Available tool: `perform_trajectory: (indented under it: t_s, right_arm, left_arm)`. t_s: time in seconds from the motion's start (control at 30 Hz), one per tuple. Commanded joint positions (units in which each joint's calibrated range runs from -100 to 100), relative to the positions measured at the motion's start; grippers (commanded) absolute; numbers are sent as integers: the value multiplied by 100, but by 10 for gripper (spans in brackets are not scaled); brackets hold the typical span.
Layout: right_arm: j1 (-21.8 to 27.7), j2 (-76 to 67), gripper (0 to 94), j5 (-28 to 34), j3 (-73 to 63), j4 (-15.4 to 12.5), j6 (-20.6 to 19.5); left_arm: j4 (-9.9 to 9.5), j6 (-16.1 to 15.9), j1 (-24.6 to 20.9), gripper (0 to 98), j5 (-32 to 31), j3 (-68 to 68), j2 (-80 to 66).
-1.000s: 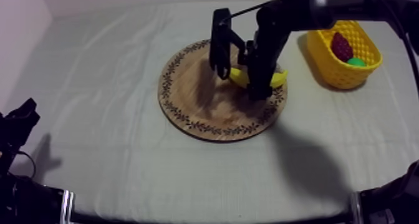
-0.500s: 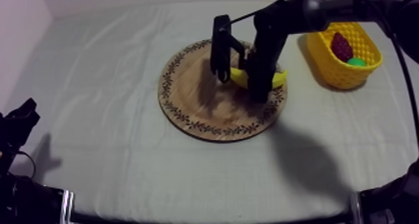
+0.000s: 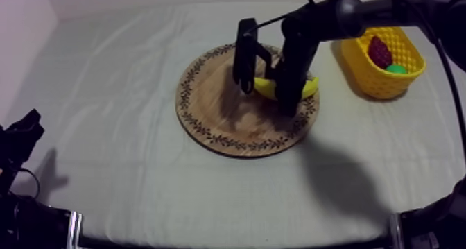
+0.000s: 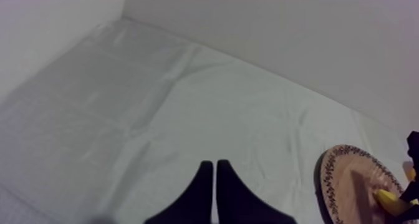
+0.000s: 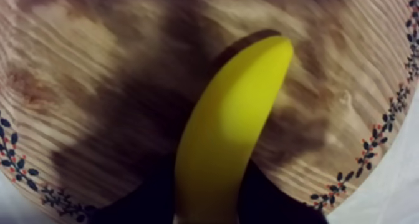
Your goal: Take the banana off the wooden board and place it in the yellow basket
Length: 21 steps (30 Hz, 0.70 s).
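Clamping one banana over one wooden board: right pincer. Left pincer together. One yellow basket.

black arms, tapered black jaws

Top looks down aslant; all share the board, right wrist closest

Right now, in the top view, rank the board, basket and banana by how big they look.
Largest to smallest:
1. board, clearly the biggest
2. basket
3. banana, smallest, though its middle is hidden, so only its ends can be judged
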Motion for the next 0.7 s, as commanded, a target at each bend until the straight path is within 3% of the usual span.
perform_trajectory:
  t_s: [0.0,0.3,0.67]
  right_arm:
    - [22,-87,206,93,13,18,8]
    - [371,-931,205,452,-3,33,191]
    - [1306,-1744,214,973,-432,15,635]
  left_arm:
    - [-2,1,0,1,-4,0,0]
    - [-2,1,0,1,-4,0,0]
    - [-2,1,0,1,-4,0,0]
